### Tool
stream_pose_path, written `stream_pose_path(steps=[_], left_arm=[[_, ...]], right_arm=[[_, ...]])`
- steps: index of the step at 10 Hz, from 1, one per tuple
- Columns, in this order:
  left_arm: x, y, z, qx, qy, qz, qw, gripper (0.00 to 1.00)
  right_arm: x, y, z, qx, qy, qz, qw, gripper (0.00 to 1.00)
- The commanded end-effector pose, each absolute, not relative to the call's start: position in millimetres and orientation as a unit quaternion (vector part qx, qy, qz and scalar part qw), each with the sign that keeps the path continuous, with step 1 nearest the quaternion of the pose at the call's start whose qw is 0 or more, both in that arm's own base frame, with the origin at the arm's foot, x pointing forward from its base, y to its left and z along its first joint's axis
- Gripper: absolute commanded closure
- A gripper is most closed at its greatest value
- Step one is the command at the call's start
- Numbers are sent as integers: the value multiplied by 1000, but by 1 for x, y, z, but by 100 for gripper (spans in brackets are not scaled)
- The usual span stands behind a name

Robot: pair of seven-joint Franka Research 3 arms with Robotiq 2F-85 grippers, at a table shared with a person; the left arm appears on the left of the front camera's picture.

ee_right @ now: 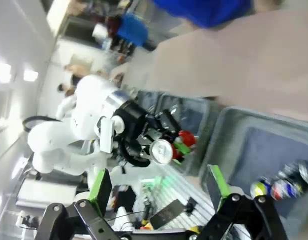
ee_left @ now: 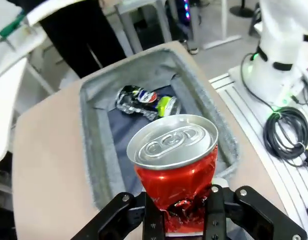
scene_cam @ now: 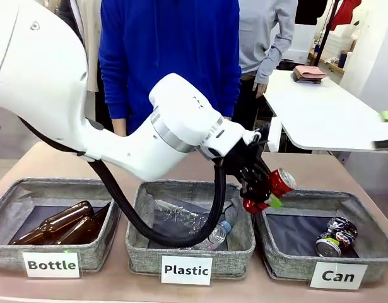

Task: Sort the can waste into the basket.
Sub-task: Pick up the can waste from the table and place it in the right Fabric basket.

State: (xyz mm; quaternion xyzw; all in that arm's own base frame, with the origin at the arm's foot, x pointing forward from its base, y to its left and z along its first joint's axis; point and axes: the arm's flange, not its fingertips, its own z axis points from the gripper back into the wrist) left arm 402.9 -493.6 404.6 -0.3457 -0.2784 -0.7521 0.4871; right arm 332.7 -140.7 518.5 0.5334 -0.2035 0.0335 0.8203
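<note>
while the dented red metal can with a silver top (scene_cam: 281,182) is clamped between the fingers of the left gripper (scene_cam: 267,197), it hangs tilted just over the left rim of the grey fabric rectangular basket with a white "can" label (scene_cam: 288,264). seen from the left wrist, the same red can (ee_left: 177,172) is pinched at its crumpled lower end, silver top up, above the dark lining of that basket (ee_left: 96,145). the dark silvery crushed can with coloured print (scene_cam: 334,237) lies on its side in the basket, toward its right side.

the right gripper (ee_right: 159,192) has its jaws spread wide with nothing between the green pads (ee_right: 99,186); it hovers above the can basket, though the blurred right wrist view makes its exact place hard to judge.

left of the can basket sits a like grey basket labelled "plastic" (scene_cam: 140,252) holding clear plastic bottles (scene_cam: 200,224), and beyond it one labelled "bottle" (scene_cam: 4,252) with brown glass bottles (scene_cam: 61,222). all three stand in a row on a pale beige table (scene_cam: 326,173).

across it stands a person in a blue top (scene_cam: 171,50), with another in grey (scene_cam: 269,38) beside a white table (scene_cam: 320,113). coiled black cables (ee_left: 286,132) lie on a white slatted platform.
</note>
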Motion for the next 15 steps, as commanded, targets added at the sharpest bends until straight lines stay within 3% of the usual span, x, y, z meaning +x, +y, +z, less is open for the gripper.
stream_pose_path(steps=[1,3,6,9,10,11,12,15], left_arm=[[396,-513,401,-364,-331,-756,431,100],[394,-539,387,-361,-363,-757,406,100],[397,-566,365,-376,-364,-753,400,100],[408,-579,357,-372,-355,-752,412,100],[410,-581,354,-372,-352,-752,414,48],[412,-583,352,-375,-344,-752,418,16],[416,-585,352,-375,-338,-753,422,0],[423,-582,356,-374,-342,-748,428,0]], right_arm=[[249,-192,544,500,-216,4,839,0],[215,-197,507,479,-132,2,868,0],[185,-201,486,509,-178,-14,842,0],[190,-208,475,517,-196,-31,833,0],[184,-205,480,514,-166,-21,841,0],[184,-205,480,514,-166,-21,841,0],[184,-205,480,514,-166,-21,841,0],[187,-202,477,506,-159,-8,848,0]])
